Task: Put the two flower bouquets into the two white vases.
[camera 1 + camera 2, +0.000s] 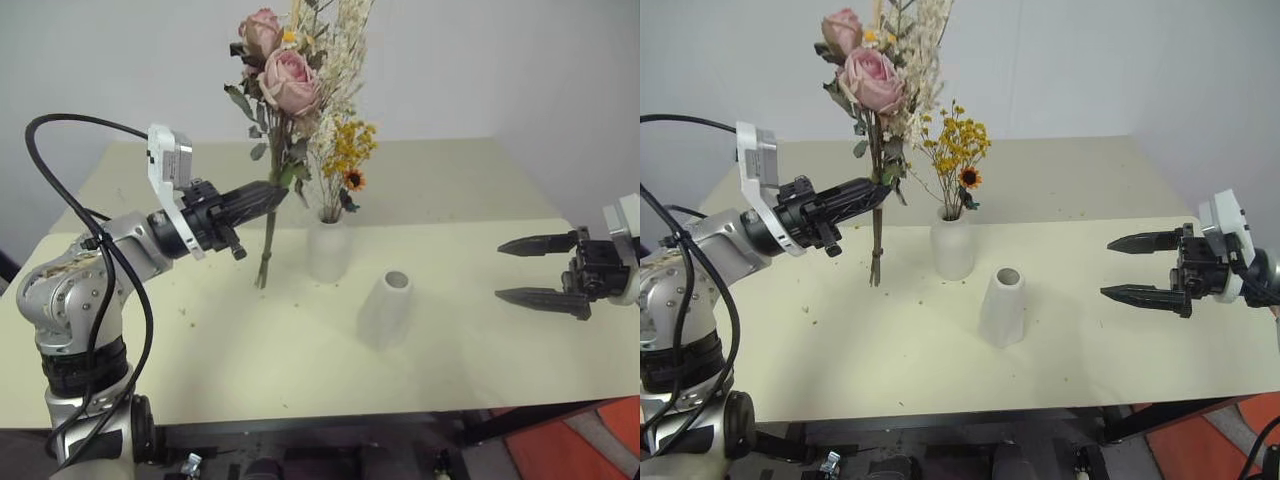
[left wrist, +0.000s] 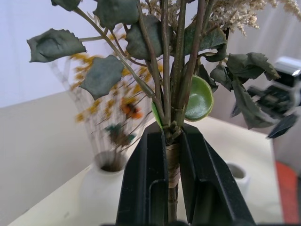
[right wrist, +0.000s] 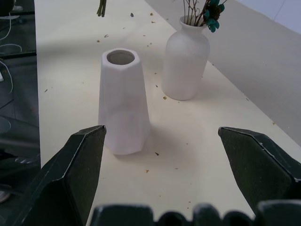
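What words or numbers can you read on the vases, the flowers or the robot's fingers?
None: no words, numbers or signs can be read.
Bottle-shaped vase: plain white, no label.
Tapered vase: plain white, no label.
Rose bouquet in the left gripper: a plain band on the stems, no writing.
Yellow bouquet: no tag.
Right gripper: plain black fingers.

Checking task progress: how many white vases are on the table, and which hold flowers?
2. The bottle-shaped vase holds the yellow bouquet; the tapered vase, nearer the robot, stands empty.
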### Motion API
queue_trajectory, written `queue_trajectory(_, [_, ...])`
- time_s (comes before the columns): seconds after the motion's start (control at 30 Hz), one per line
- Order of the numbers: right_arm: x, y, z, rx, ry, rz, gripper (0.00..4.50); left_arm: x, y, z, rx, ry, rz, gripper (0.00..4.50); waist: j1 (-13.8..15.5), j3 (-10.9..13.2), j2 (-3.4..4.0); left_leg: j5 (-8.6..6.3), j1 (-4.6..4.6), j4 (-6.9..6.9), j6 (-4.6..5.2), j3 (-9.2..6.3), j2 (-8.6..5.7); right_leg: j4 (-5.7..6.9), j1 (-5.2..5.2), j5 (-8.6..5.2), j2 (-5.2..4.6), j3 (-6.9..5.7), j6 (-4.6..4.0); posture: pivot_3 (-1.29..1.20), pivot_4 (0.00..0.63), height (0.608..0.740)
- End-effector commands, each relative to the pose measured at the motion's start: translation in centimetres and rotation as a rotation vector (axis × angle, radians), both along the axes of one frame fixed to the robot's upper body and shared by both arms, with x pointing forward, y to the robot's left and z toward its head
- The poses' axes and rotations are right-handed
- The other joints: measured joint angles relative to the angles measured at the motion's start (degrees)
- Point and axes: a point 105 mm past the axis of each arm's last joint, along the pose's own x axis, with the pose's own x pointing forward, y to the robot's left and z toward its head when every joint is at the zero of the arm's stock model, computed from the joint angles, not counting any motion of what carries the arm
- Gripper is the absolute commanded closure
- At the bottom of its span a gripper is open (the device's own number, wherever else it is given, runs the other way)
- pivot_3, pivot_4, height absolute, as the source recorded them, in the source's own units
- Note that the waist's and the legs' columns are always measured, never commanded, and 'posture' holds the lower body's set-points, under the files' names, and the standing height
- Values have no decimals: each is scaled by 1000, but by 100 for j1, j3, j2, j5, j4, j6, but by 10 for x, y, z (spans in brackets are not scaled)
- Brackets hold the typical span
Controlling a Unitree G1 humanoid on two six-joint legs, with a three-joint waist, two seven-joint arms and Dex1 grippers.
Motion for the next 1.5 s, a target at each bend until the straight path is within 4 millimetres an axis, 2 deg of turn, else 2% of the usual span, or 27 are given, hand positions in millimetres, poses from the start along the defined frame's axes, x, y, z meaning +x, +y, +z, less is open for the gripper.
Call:
queue_trajectory(0.03, [-6,2,15,7,-74,19,0,-1,-16,19,-61,-74,-66,4366,15,0,0,0,0,0,0,0,0,-1,2,0,0,0,0,0,150,740])
queue_trajectory(0.23, [-5,6,15,9,-92,13,0,6,-53,31,-131,-115,-216,4366,37,0,0,0,-1,2,0,0,-1,-2,1,1,0,0,-1,0,150,740])
queue_trajectory(0.43, [-6,9,14,14,-101,12,0,5,-81,36,-193,-135,-314,4366,30,0,0,0,-1,1,0,-1,0,0,0,1,1,1,-1,0,150,740])
queue_trajectory(0.73, [-9,9,13,22,-107,-1,0,1,-110,33,-255,-146,-390,4366,54,0,0,0,-3,4,0,0,-2,-3,1,1,0,2,1,0,150,740])
queue_trajectory(1.0, [-11,9,12,25,-106,-8,0,-7,-124,28,-245,-125,-460,4366,66,0,0,0,-2,4,0,0,-2,-3,1,0,1,3,2,0,150,740])
queue_trajectory(1.5, [-14,9,9,34,-108,-22,0,-6,-132,15,-210,-105,-491,4366,110,0,0,0,-2,4,0,0,-2,-4,1,0,1,3,3,0,150,740])
